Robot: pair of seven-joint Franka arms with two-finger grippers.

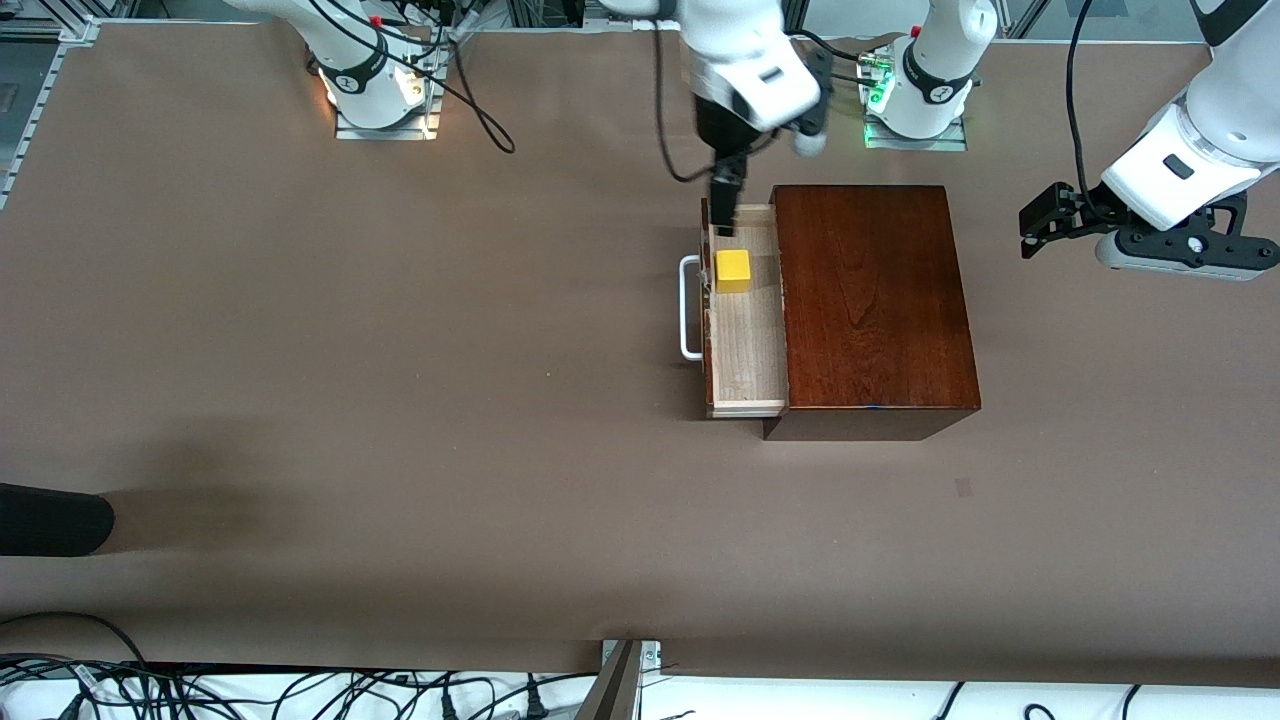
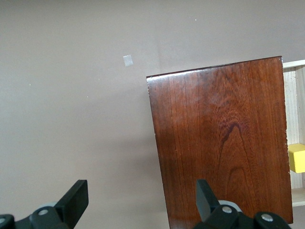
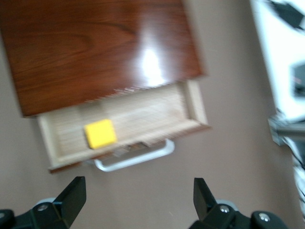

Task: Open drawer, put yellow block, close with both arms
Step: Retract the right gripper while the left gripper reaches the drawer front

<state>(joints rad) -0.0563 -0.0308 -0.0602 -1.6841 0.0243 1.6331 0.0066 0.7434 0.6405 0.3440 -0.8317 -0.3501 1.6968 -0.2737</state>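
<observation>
The drawer [image 1: 745, 330] is pulled out of the mahogany box [image 1: 870, 300], toward the right arm's end of the counter [image 1: 400, 400], and the yellow block [image 1: 732, 270] is sitting inside on the pale wood floor, in the part of the tray farther from the front camera, just inside the white loop handle [image 1: 689, 308]. The right gripper [image 1: 726, 205] hangs over that same end of the open drawer, right above the block, with its fingers spread wide and nothing between them; from its wrist camera you can see the block [image 3: 100, 133] lying loose in the tray below, clear of both fingers [image 3: 71, 195]. The left gripper [image 1: 1040, 222] is off past the box at the left arm's end of the counter, hovering over bare brown surface, well apart from the box and just waiting there. Its jaws are wide open too and empty, and its wrist camera looks down across the glossy box top [image 2: 224, 138] with a sliver of the block [image 2: 296, 157] peeking out at the edge.
</observation>
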